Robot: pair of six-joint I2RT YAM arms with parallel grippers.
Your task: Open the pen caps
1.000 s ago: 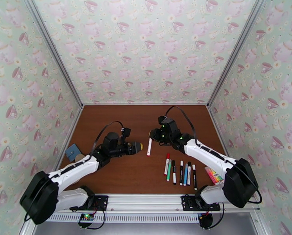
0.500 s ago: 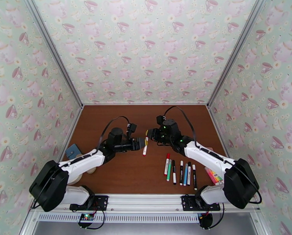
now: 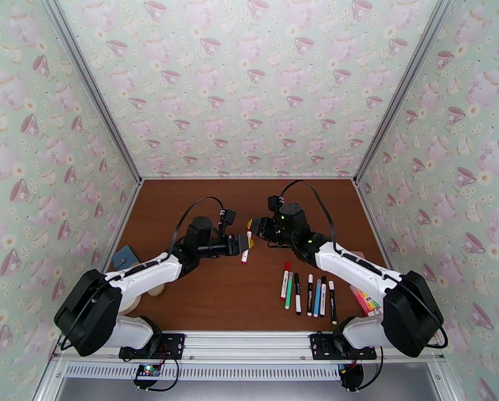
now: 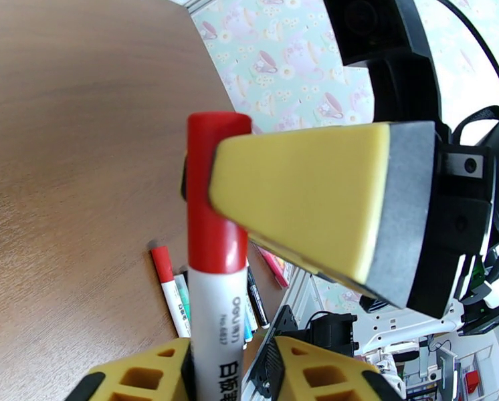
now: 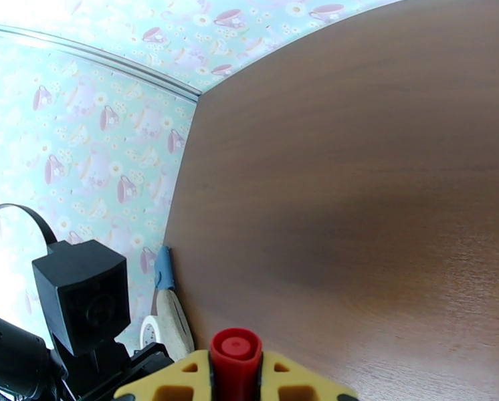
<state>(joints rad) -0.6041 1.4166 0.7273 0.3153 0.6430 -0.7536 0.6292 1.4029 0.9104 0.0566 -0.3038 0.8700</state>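
Here, brown table (image 3: 203, 295), teacup-papered walls (image 3: 249, 75), held pen (image 4: 213, 309)

matt wood-grain table (image 5: 383, 162), glossy red plastic pen cap (image 4: 216, 245), smooth white pen barrel (image 4: 216, 322)

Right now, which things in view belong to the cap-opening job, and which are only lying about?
Job: red cap in the right gripper; its white pen; row of pens.
Lying about: highlighter pack; blue item by the wall; pale roll beside it.
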